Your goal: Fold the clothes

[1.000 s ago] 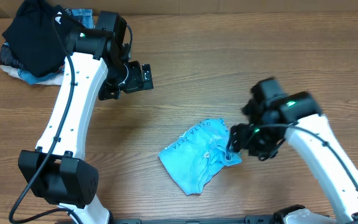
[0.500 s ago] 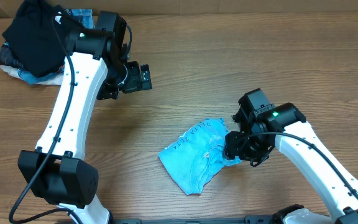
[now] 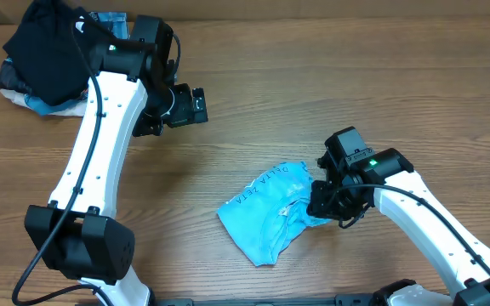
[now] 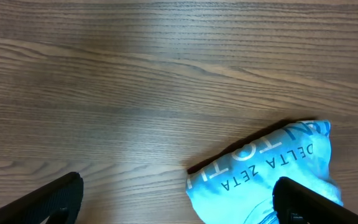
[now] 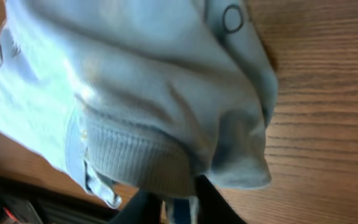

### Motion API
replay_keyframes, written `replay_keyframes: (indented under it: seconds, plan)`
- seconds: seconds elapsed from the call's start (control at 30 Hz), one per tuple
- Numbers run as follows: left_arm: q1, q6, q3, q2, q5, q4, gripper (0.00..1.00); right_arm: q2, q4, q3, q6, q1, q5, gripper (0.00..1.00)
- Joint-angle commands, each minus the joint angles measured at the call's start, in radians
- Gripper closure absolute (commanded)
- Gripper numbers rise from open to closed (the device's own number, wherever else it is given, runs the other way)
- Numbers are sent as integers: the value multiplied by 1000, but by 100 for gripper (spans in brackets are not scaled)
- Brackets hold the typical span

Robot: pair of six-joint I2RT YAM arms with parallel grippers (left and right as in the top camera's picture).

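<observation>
The clothes, a light sky-blue T-shirt [image 3: 266, 212] with dark lettering, lie crumpled in a small heap on the wooden table [image 3: 356, 76], right of the middle. My right gripper [image 3: 319, 206] presses into the shirt's right edge. In the right wrist view the shirt [image 5: 135, 93] fills much of the frame, and the two dark fingers [image 5: 145, 208] are shut on a fold of its ribbed hem. My left gripper [image 3: 196, 105] hovers well up and left of the shirt. Its fingers [image 4: 48, 199] stand wide open with nothing between them, and the lettered shirt [image 4: 266, 171] shows below them.
A black garment [image 3: 45, 47] lies piled at the table's far left corner over other folded clothes [image 3: 19, 93]. A white object [image 3: 415, 296] shows at the bottom right edge.
My right arm has moved left and down onto the shirt's right edge, and its fingers have closed on the fabric. The left arm has stayed still.
</observation>
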Motion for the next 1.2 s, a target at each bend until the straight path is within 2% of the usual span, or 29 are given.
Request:
replay_keyframes:
  seconds: [0.0, 0.1, 0.4, 0.5, 0.57, 0.67, 0.8, 0.9, 0.97, 1.1, 1.17]
  plan:
    - [-1, -13, 16, -26, -16, -5, 0, -4, 19, -5, 27, 5, 17, 89]
    - [-1, -13, 17, -26, -16, -5, 0, -4, 24, -5, 84, 5, 88, 96]
    - [-1, -11, 16, -26, -16, -11, 0, -4, 14, -5, 323, 3, 349, 96]
    - [-1, 9, 16, -26, -16, -13, 0, -4, 11, -5, 344, 3, 383, 82]
    - [-1, 10, 17, -26, -16, -14, 0, -4, 8, -5, 354, 3, 383, 66]
    - [-1, 10, 16, -26, -16, -16, 0, -4, -9, -3, 382, 3, 387, 63]
    - [-1, 10, 16, -26, -16, -16, 0, -5, -78, 56, 417, 3, 391, 64]
    - [-1, 10, 16, -26, -16, -16, 0, -5, -157, 159, 414, 3, 374, 65]
    - [-1, 10, 16, -26, -16, -16, 0, -5, -201, 236, 393, 3, 330, 69]
    - [-1, 10, 16, -26, -16, -14, 0, -5, -153, 294, 181, 6, 29, 77]
    - [-1, 9, 17, -26, -16, -11, 0, -2, -118, 280, 121, 6, -79, 81]
